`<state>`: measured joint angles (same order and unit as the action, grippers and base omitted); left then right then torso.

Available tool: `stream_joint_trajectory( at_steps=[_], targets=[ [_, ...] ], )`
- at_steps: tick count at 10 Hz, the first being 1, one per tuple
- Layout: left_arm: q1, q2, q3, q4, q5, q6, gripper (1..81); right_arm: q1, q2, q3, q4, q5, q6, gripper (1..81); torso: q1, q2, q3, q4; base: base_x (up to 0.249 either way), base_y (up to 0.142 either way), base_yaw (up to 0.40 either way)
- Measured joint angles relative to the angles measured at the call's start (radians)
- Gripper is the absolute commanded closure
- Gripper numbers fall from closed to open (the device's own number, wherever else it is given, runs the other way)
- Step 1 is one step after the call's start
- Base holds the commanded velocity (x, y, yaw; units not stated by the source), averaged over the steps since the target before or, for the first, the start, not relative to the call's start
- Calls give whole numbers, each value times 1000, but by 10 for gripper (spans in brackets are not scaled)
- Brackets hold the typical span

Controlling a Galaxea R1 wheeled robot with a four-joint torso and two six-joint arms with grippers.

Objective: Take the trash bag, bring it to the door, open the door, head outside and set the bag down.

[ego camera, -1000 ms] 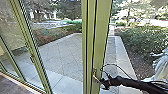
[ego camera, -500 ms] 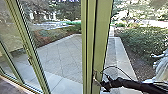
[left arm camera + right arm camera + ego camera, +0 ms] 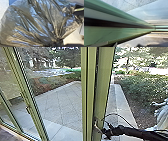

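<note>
The right gripper (image 3: 104,132) is at the handle (image 3: 96,124) of the green-framed door (image 3: 103,84), at the handle's lower end. How far it is open, and whether it has the handle in its grip, I cannot tell. The right arm (image 3: 130,131) reaches in to it from the robot's right, with a thin dark cable (image 3: 117,114) looping above.

The left gripper (image 3: 55,44) is at the trash bag (image 3: 33,25). The bag is dark, shiny and partly see-through, and its folds draw together into a bunched neck close to that gripper. How far the gripper is open I cannot tell.

Just left of the right gripper stands an upright green post (image 3: 87,92), with a narrow dark gap between it and the door's edge. Further left are tall glass panels in green frames; one frame (image 3: 25,94) carries a second handle (image 3: 28,109).

Beyond the right gripper, outside, lies paving (image 3: 60,104) in large slabs. A pale stone border (image 3: 123,107) runs outward past the door. To the right of that border are dense green bushes (image 3: 145,88), with trees further out. Well to the right of the gripper is a whitish object (image 3: 163,113), too blurred to identify.
</note>
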<state>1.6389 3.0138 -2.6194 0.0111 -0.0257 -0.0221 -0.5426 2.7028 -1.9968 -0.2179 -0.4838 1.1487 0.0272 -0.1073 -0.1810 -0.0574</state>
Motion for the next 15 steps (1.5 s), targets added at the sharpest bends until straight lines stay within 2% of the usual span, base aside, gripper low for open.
stream_joint_trajectory(
  at_steps=[8,15],
  targets=[
    [-1,1,0,0,0,0,811,37,-51,2,-1,21,34,10,3,2,-2,1,25,0,0],
    [3,1,1,0,-1,0,811,103,-169,129,57,12,30,10,4,3,-3,2,0,0,0]
  ],
)
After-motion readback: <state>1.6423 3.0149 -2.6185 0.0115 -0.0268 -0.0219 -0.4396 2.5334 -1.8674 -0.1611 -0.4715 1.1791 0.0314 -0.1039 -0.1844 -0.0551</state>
